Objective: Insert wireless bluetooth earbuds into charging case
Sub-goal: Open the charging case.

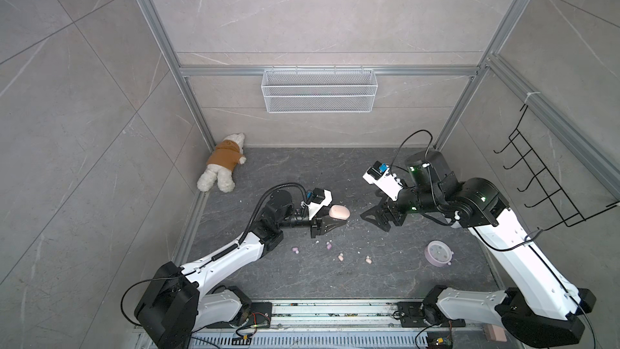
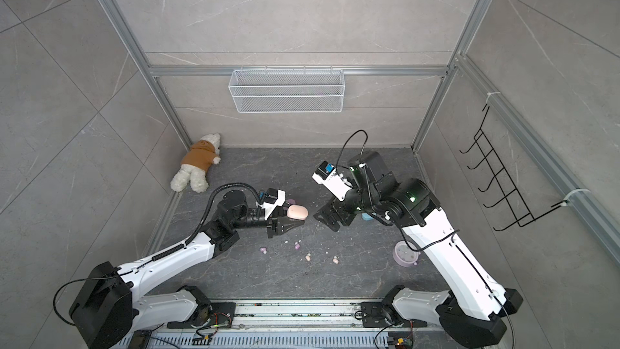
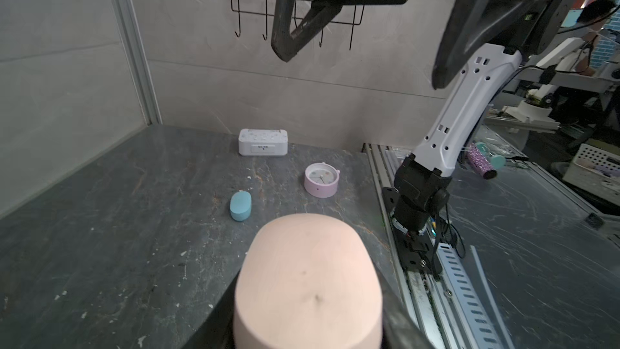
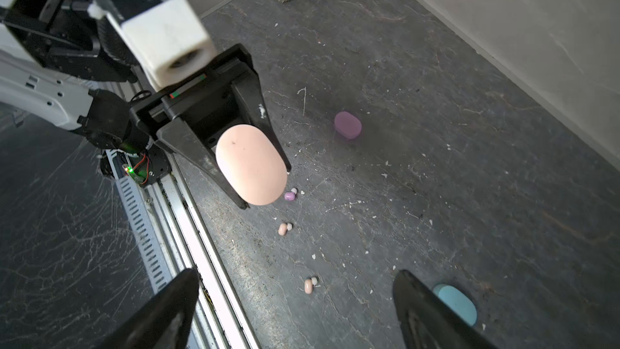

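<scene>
Left gripper (image 4: pixel 265 185): clamped on the peach case (image 4: pixel 251 164), one finger on each long side, held clear above the table (image 1: pixel 302 280).
Right gripper (image 1: pixel 369 204): jaws spread wide and holding nothing; it faced the peach case from just beside it, not touching.
Peach case: raised between the two arms, its smooth rounded face turned toward the right gripper; whether the lid was up could not be told.
Lilac buds (image 1: pixel 295 250): two lay loose on the table on the near side of the left gripper, apart from each other.
Peach buds (image 1: pixel 341 257): two also lay loose on the table, just beyond the lilac ones toward the right arm, in no case.
Lilac case (image 4: pixel 348 124): flat on the table behind the left gripper, shut.
Blue case (image 3: pixel 240 206): flat on the table under the right arm, shut.
Clock (image 1: pixel 437 253): pink, face up, near the right arm.
White box (image 3: pixel 262 142): against the side wall beyond the clock.
Teddy (image 1: pixel 223 162): in the far left corner, well apart from everything else.
</scene>
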